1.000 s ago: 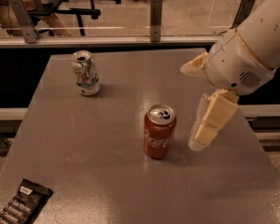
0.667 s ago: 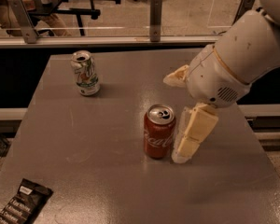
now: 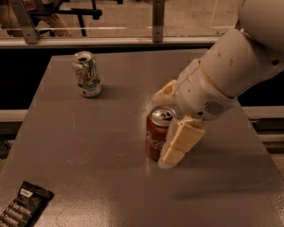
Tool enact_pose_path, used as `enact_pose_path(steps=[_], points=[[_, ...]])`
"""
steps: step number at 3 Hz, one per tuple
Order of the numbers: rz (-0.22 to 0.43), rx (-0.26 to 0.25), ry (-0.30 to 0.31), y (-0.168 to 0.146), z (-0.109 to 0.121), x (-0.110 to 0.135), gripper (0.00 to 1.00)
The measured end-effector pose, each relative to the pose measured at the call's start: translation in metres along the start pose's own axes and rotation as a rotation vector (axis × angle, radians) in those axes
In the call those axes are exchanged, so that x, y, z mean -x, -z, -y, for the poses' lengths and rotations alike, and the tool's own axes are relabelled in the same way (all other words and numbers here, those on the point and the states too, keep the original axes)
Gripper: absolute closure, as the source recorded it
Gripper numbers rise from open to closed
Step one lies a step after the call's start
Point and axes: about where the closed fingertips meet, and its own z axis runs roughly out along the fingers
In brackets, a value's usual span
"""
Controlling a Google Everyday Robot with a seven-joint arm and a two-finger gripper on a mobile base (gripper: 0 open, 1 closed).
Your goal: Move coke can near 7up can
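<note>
The coke can [image 3: 155,137] stands upright near the middle of the grey table [image 3: 99,174]. The 7up can [image 3: 87,74] stands upright at the table's back left, well apart from the red can. My gripper [image 3: 162,130] has come in from the right and straddles the coke can. One cream finger [image 3: 182,143] lies against the can's front right side, and the other finger [image 3: 164,92] sits just behind the can. The fingers look open around the can, which rests on the table.
A dark snack bar wrapper [image 3: 21,207] lies at the table's front left corner. A glass barrier with metal posts [image 3: 157,13] runs behind the table's back edge. My large white arm [image 3: 236,65] covers the table's right side.
My gripper has moved left toward the coke can and now has it between its fingers. Both cans stand where they were.
</note>
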Motion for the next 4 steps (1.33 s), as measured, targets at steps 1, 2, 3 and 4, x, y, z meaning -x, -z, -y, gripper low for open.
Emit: enact_pose_path(steps=[1,2,3,4], points=[[0.011,0.018,-0.015,-0.006,0.005,-0.002,0.49],[0.020,0.035,-0.034,-0.007,0.010,-0.002,0.72],[0.053,0.047,-0.041,-0.002,0.026,0.009,0.96],[0.108,0.036,-0.038,0.007,0.055,0.028,1.00]])
